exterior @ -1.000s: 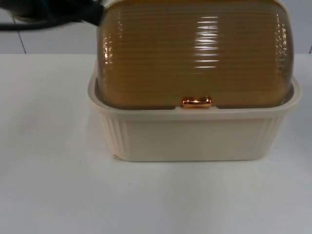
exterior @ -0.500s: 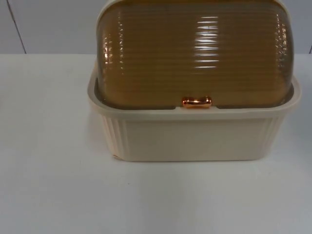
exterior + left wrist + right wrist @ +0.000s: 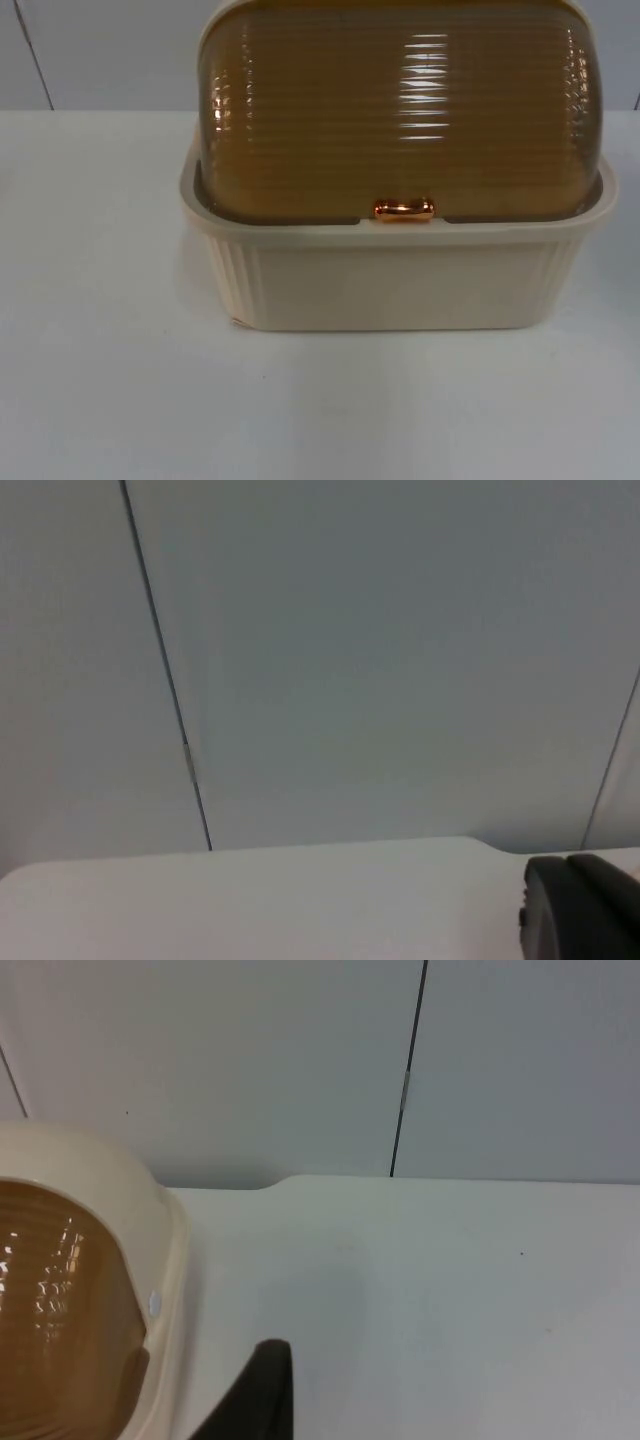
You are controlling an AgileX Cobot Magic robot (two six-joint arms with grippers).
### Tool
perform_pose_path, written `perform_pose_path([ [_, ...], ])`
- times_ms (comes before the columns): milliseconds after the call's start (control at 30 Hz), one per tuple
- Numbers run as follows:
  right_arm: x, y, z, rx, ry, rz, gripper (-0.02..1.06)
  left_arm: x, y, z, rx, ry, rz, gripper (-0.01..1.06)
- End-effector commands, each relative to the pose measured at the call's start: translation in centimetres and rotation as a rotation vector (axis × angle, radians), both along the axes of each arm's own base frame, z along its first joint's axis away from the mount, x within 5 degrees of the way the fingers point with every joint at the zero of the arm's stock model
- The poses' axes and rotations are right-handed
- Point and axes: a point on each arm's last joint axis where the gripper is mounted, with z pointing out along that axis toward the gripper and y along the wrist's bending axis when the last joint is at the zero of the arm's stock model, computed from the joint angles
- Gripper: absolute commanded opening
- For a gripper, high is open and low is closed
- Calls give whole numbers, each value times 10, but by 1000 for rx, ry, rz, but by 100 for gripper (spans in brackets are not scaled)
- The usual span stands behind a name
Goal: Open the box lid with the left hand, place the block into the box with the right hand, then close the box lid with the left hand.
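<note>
Amber ribbed lid point(image 3: 400, 110) sits shut on the cream box point(image 3: 400, 280), copper knob point(image 3: 404, 210) at front; the left gripper is shut, the right one's finger state can't be told.

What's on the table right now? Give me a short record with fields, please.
Box: cream ribbed plastic box on the white table
Lid: amber ribbed translucent dome lid, shut
Handle: small copper knob at the lid's front edge
Block: cannot tell where it is
Left gripper: fingertip over the table, facing the grey partition wall
Right gripper: fingertip beside the box's end
</note>
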Motion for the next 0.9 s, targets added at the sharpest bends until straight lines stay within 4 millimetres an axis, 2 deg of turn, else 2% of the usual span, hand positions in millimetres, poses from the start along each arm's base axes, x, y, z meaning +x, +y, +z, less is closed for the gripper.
perform_pose_path([
  [0, -1, 0, 1, -3, -17, -2, 105, -2, 1, 2, -11, 3, 5, 0],
  [233, -1, 0, 1, -3, -17, -2, 105, -1, 1, 2, -12, -1, 5, 0],
  [267, -1, 0, 1, -3, -18, -2, 105, -2, 1, 1, -11, 5, 5, 5],
  [333, -1, 0, 1, -3, -20, -2, 105, -2, 1, 0, -10, 19, 7, 33],
  [367, -1, 0, 1, -3, -20, -2, 105, -2, 1, -1, -12, 29, 8, 61],
  [400, -1, 0, 1, -3, -20, -2, 105, -2, 1, -1, -12, 29, 8, 61],
  [433, -1, 0, 1, -3, -20, -2, 105, -2, 1, -2, -18, 41, 10, 93],
  [467, -1, 0, 1, -3, -20, -2, 105, -3, 1, -2, -31, 45, 12, 103],
  [567, -1, 0, 1, -3, -20, -2, 105, -9, 1, 1, -32, 54, 14, 98],
  [700, -1, 0, 1, 6, -19, -6, 105, -21, 1, 14, -113, -3, 16, 83],
  [733, -1, 0, 1, 6, -19, -6, 105, -21, 1, 14, -113, -3, 16, 83],
  [867, -1, -1, 0, 6, -10, -7, 105, -33, 2, 27, -118, -66, 13, 70],
])
